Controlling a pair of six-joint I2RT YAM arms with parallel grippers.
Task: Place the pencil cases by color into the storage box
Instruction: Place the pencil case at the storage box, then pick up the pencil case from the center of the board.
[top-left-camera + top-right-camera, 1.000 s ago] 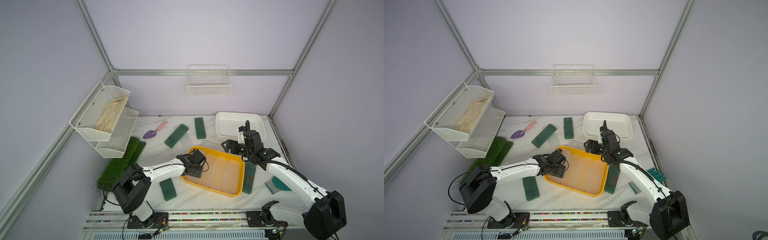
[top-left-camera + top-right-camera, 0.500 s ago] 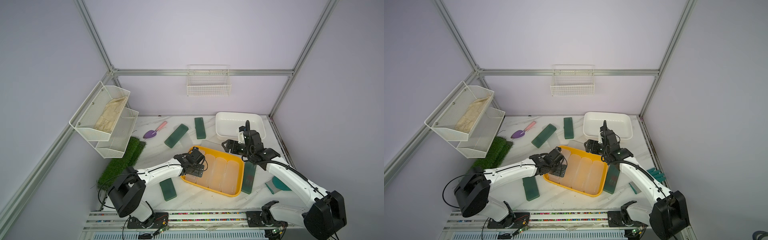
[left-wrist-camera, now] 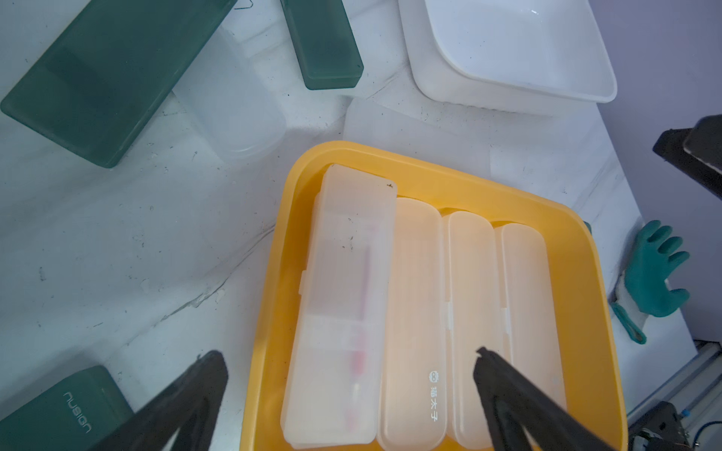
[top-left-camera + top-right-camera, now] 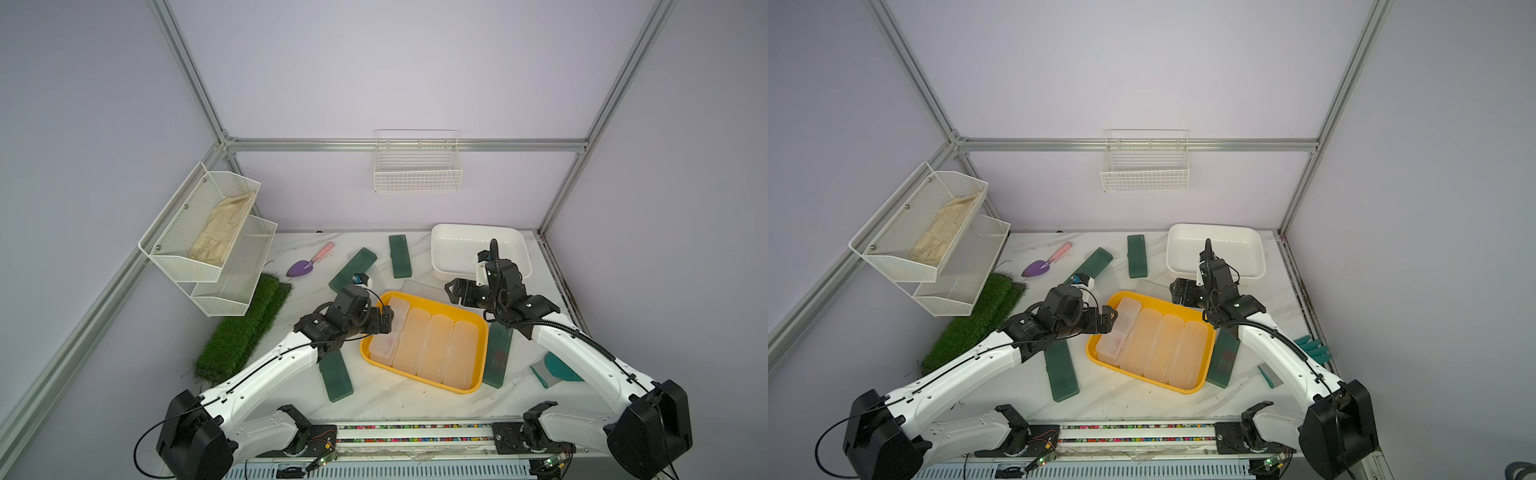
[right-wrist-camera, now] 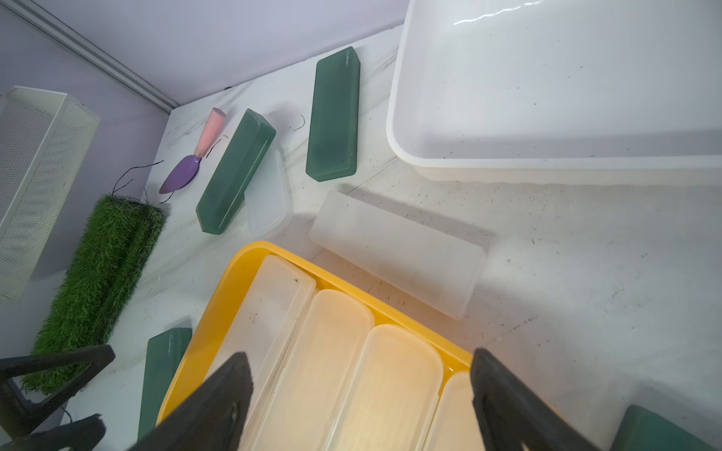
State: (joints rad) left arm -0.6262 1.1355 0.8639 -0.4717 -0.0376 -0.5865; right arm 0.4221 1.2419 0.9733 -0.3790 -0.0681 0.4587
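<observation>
**Left gripper** (image 3: 349, 355): the jaws stand wide apart with nothing between them. The gripper hangs over the near left part of the yellow tray (image 3: 283, 273), above the frosted cases lying in it.

**Right gripper** (image 5: 360, 356): the jaws stand apart with nothing between them. The gripper hangs above the far edge of the tray, near the white tub (image 5: 547, 170).

**Cases in the tray:** four frosted cases lie side by side, lengthwise.
- The square-cornered case (image 3: 347, 296) lies on the left arm's side. Its long edge rests against the next case, and a red item shows through its lid. Whether it lies flat cannot be told.
- The three round-cornered cases (image 3: 469, 312) fill the remaining width.

**Cases on the table** (image 3: 136, 234):
- A loose frosted case (image 5: 398, 254) lies between the tray and the tub.
- A second frosted case (image 5: 269, 195) lies just beside the slanted green case (image 5: 234, 172).
- The straight green case (image 5: 334, 117) lies near the back wall, beside the tub.
- The third green case (image 4: 336, 374) lies at the tray's near left, partly under the left arm.
- The fourth green case (image 4: 498, 353) lies along the tray's right side, partly under the right arm.

**Other items:** a purple trowel (image 4: 309, 262) and a grass mat (image 4: 245, 328) lie at the left. A teal glove (image 3: 656, 269) lies at the right.
</observation>
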